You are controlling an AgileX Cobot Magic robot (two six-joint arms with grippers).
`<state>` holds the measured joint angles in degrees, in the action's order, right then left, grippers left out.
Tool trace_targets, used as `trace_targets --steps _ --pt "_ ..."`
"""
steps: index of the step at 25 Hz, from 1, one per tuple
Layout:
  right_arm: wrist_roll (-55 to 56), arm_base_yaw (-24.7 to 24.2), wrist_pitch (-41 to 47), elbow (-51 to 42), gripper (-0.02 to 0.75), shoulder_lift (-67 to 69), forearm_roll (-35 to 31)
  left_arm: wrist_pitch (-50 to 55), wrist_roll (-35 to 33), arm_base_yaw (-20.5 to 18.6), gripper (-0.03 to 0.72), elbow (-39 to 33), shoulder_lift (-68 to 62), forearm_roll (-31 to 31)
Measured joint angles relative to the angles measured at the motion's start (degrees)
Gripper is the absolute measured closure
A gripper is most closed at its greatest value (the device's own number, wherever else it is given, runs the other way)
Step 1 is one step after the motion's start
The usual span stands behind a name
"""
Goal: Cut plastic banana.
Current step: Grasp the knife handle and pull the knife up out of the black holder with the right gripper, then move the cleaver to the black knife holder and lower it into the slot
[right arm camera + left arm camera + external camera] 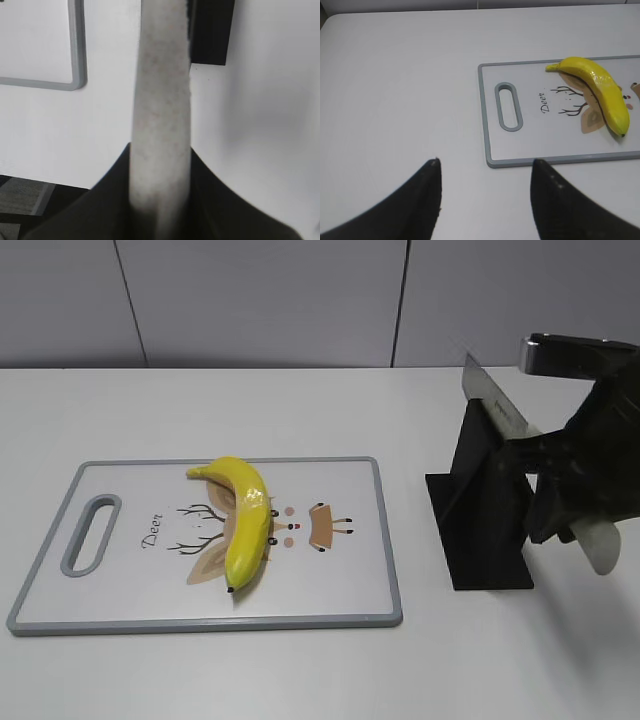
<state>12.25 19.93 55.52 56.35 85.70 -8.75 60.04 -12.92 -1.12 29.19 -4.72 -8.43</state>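
Observation:
The plastic banana (245, 520) lies curved on a white cutting board (350, 618) with a grey rim and a deer print. It also shows in the left wrist view (602, 90). My right gripper (560, 490) is shut on the pale handle (160, 100) of a knife, to the right of the board. The knife's blade (492, 395) points up and left over a black knife stand (480, 530); I cannot tell if it still sits in the stand. My left gripper (485, 167) is open and empty above the table, near the board's handle end (509, 106).
The board's corner (77, 60) and part of the black stand (210, 30) show in the right wrist view. A grey panelled wall (300, 300) runs behind the white table (250, 400).

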Motion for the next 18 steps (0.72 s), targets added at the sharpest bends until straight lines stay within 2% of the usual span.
trace_targets --steps 18 --pt "1.2 0.0 1.5 0.0 0.571 -9.1 3.4 0.0 0.0 0.0 0.147 0.0 0.0 0.0"
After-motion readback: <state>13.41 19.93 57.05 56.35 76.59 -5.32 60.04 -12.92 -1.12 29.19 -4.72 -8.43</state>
